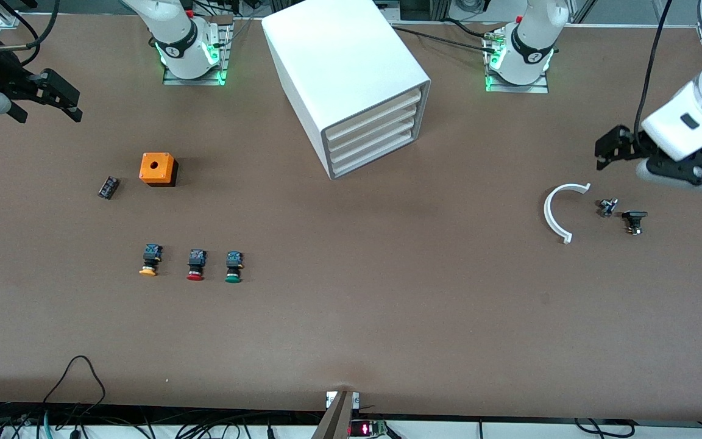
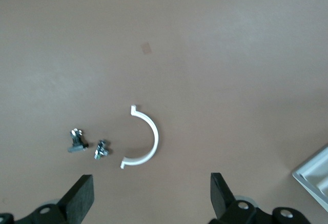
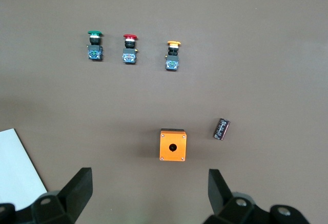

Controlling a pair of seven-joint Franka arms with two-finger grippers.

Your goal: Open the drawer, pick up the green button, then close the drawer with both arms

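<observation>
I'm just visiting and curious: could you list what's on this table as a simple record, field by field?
cabinet: white box with four drawers, all shut
green button: on the table, in a row with the red button and yellow button
orange box: beside a small black part
white curved piece: beside two small metal parts
left gripper: open, over the curved piece
right gripper: open, over the orange box
</observation>
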